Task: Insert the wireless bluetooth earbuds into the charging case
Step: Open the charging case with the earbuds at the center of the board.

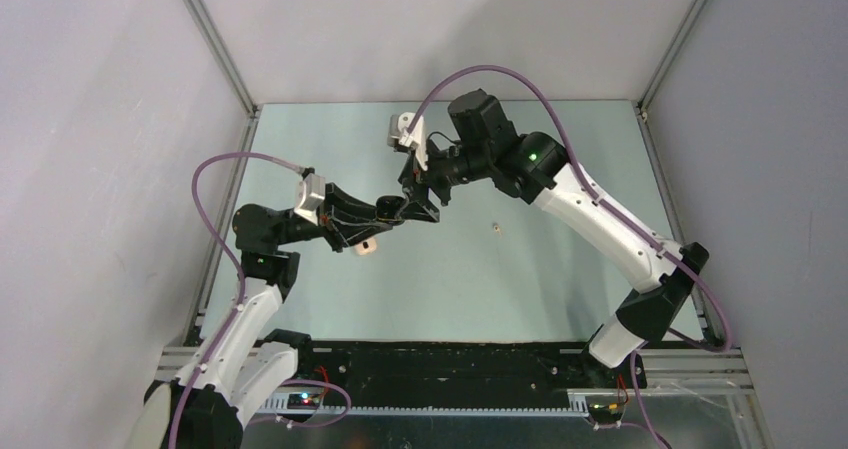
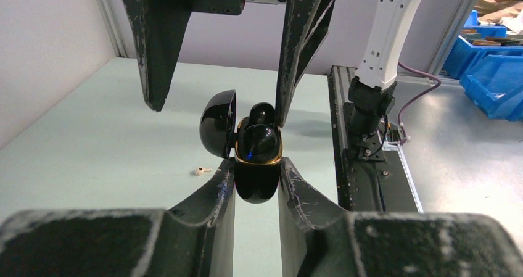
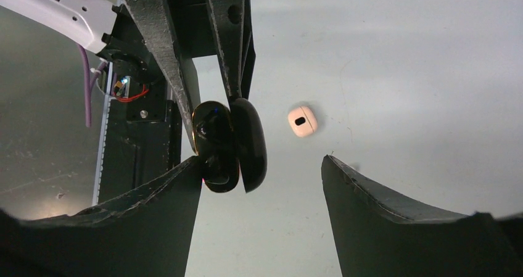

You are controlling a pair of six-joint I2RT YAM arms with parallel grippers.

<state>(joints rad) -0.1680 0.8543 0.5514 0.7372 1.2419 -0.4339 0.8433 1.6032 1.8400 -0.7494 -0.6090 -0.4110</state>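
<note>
My left gripper [image 2: 256,163] is shut on the black charging case [image 2: 258,178] and holds it above the table, lid [image 2: 217,123] swung open. A black earbud [image 2: 262,112] stands up out of the case's gold-rimmed opening. My right gripper [image 3: 262,160] is open around the case [image 3: 213,144]. One of its fingers [image 2: 300,49] touches the bud's side. Both grippers meet in the top view, left [image 1: 392,209] and right [image 1: 425,204]. A cream earbud [image 2: 201,171] lies loose on the table [image 1: 497,227]. The other buds are not visible.
A closed cream case [image 3: 302,121] lies on the table below the grippers [image 1: 367,248]. The right arm's base and a black rail [image 2: 370,166] run along the near table edge. Walls close in the left, back and right sides.
</note>
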